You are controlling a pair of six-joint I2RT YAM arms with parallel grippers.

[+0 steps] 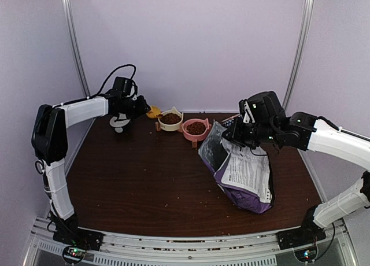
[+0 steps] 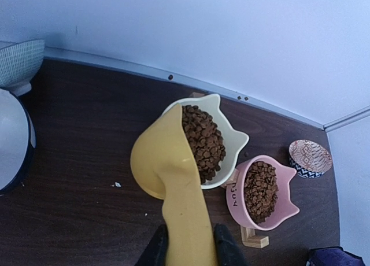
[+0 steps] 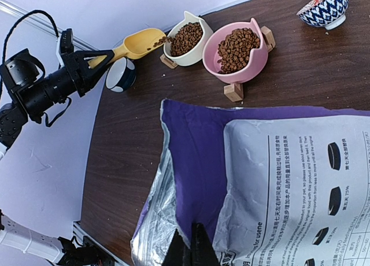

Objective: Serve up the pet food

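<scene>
Nearly done I reckon: kibble (image 2: 202, 141) fills the far cream bowl (image 2: 234, 141) and pink bowl (image 2: 287, 188), my left gripper (image 2: 192, 247) clamps the yellow scoop (image 2: 167, 162) tipped over the cream one, and my right gripper (image 3: 189, 246) pinches the purple bag (image 3: 191, 156).

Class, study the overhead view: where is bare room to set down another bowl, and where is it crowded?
Bare table lies in front of the cream bowl and pink bowl, left of the purple bag, down to the near edge. Crowded: the back edge, where yellow scoop and both bowls cluster beside the bag's mouth.
</scene>
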